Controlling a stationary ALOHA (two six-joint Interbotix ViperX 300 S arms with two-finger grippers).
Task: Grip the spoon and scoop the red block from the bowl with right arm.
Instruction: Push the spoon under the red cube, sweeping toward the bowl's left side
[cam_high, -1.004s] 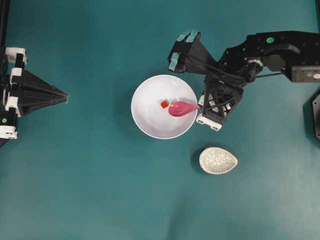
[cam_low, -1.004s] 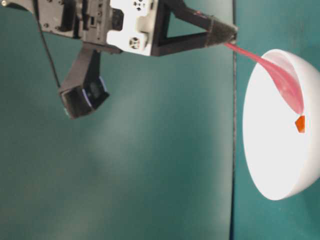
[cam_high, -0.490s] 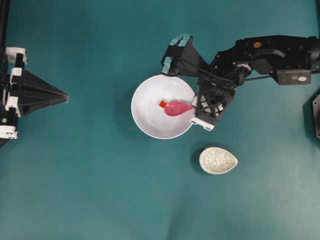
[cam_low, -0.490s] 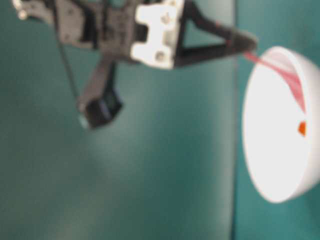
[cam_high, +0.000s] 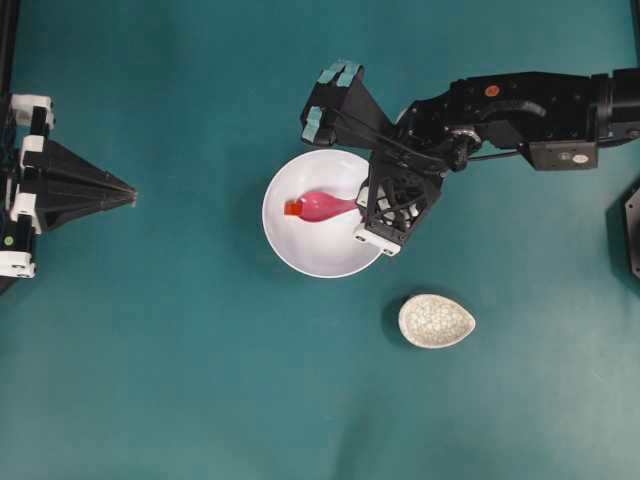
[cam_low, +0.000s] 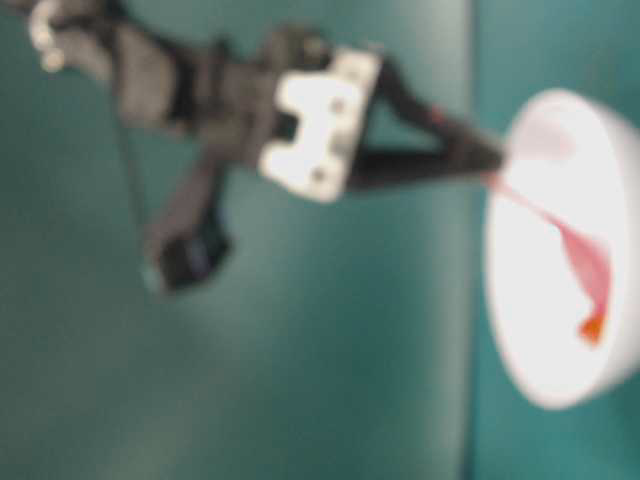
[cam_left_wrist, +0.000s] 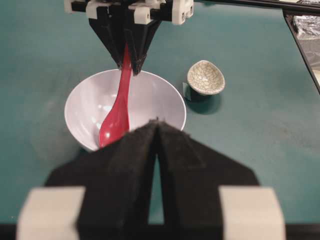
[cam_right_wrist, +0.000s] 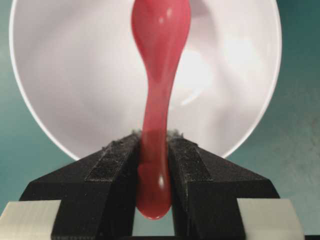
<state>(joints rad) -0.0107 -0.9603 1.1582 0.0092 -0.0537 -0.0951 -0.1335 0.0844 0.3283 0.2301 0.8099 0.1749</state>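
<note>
Spoon (cam_high: 322, 206) scoop lies inside the white bowl (cam_high: 300, 255), its handle clamped between the jaws of the right gripper (cam_right_wrist: 152, 165), which reaches over the bowl's right rim. At the scoop's tip, toward the left side of the bowl, sits the red block (cam_high: 293, 208), touching the spoon; whether it rests in the scoop or on the bowl's floor I cannot tell. A small speckled dish (cam_high: 436, 321) stands apart on the teal tabletop (cam_high: 180, 380), holding nothing visible. The left gripper (cam_left_wrist: 156, 125) has its jaws together, holding nothing.
</note>
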